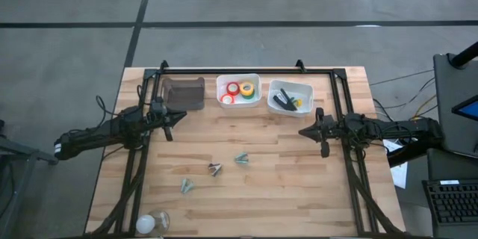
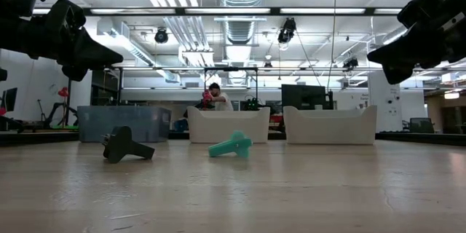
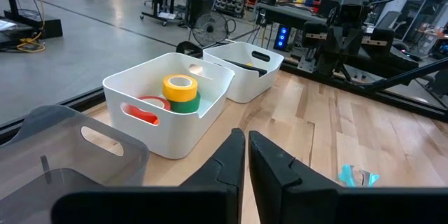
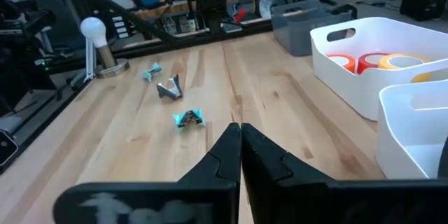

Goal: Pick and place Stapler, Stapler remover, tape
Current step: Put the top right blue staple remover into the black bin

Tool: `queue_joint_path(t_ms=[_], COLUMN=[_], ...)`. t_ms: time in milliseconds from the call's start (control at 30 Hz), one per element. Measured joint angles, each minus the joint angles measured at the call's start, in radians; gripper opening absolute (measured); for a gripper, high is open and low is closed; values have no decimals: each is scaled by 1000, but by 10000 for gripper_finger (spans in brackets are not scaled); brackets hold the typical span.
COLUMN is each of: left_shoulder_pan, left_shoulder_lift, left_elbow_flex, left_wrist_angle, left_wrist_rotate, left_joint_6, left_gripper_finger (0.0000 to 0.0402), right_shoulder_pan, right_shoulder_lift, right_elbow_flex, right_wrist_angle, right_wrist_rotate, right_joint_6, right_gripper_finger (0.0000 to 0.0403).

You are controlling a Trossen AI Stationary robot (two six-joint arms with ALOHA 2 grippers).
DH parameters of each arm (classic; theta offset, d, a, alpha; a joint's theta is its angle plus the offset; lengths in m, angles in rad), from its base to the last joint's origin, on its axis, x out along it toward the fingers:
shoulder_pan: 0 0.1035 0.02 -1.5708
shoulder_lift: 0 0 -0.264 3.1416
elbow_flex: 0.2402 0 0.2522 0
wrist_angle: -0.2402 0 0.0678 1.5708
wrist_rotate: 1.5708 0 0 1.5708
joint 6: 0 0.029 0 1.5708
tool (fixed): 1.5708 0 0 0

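Observation:
The tape rolls (image 1: 239, 89) lie in the middle white bin; the left wrist view shows a yellow roll (image 3: 180, 84) stacked on a green one, beside a red roll (image 3: 145, 107). The black stapler (image 1: 283, 102) lies in the right white bin (image 1: 306, 89). Three small staple removers rest on the table: a dark one (image 1: 215, 169) and two teal ones (image 1: 241, 158) (image 1: 187, 186). My left gripper (image 1: 181, 116) hovers shut in front of the grey bin. My right gripper (image 1: 302, 131) hovers shut in front of the stapler bin. Both stand above the table in the low view.
A grey bin (image 1: 184, 93) stands left of the two white bins along the far edge. A light bulb on a clear base (image 1: 152, 222) sits at the near left corner. A black frame (image 1: 246, 69) rims the table. Bare wood lies between the arms.

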Motion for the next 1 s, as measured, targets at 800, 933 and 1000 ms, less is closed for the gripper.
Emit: queue_joint_path(t_ms=[800, 933, 1000], left_shoulder_pan=[0, 0, 0], left_shoulder_lift=[0, 1, -3], left_elbow_flex=[-8, -22, -29], left_wrist_angle=[39, 226, 369], left_wrist_rotate=[-13, -55, -76], left_joint_6=[94, 9, -18], left_gripper_finger=[24, 25, 25], right_shoulder_pan=[0, 0, 0], right_shoulder_lift=[0, 0, 0], right_elbow_flex=[0, 0, 0], right_wrist_angle=[1, 1, 1], right_wrist_rotate=[1, 1, 1], right_joint_6=[0, 0, 0], right_gripper_finger=[9, 9, 9])
